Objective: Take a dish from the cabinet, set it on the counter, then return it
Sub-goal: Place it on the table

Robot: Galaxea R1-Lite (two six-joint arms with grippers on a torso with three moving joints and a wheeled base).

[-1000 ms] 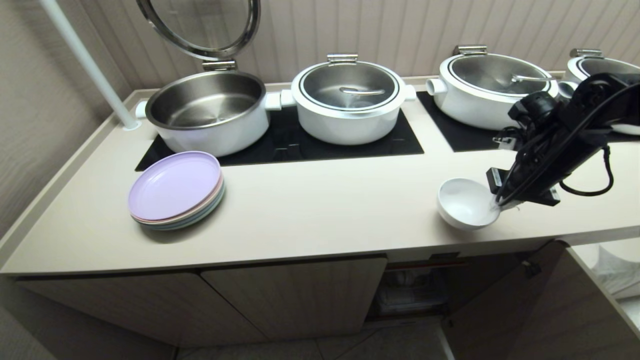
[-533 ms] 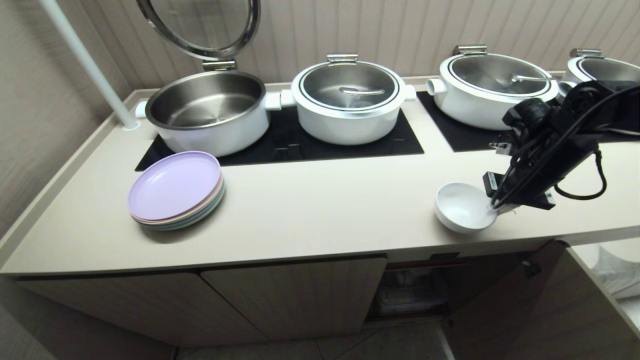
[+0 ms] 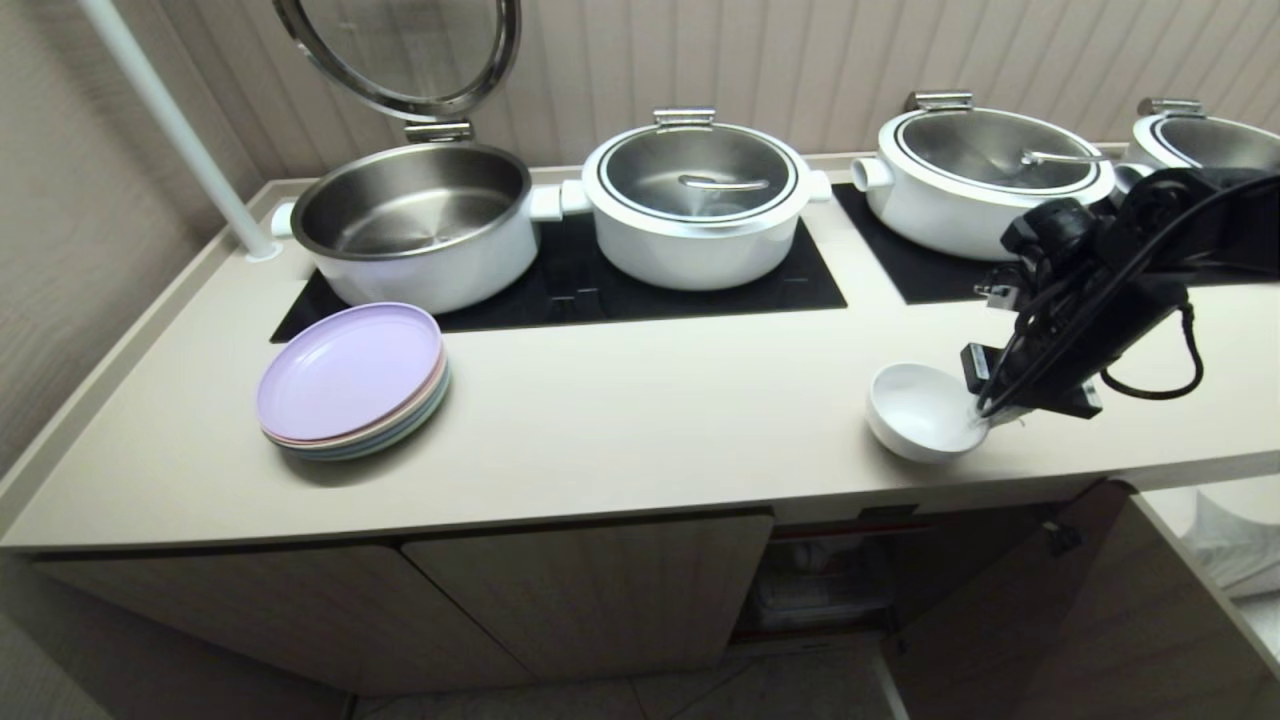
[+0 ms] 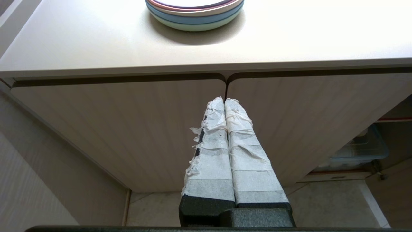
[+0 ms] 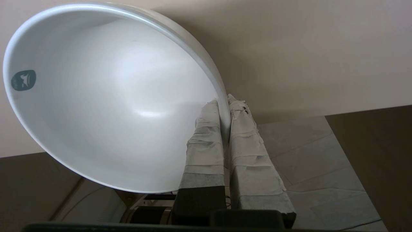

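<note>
The dish is a white bowl, tilted at the right front of the cream counter; whether its base touches the top I cannot tell. My right gripper is shut on the bowl's rim, one taped finger inside and one outside. Below the bowl the cabinet stands open, dark inside, with a red shelf edge. My left gripper is shut and holds nothing, parked low before the closed ribbed cabinet doors.
A stack of pastel plates lies at the counter's left. An open steel pot and lidded white pots stand on black hob panels behind. The open cabinet door juts out at lower right.
My right gripper with the bowl has shifted slightly left and a little lower over the counter. The left arm has not moved.
</note>
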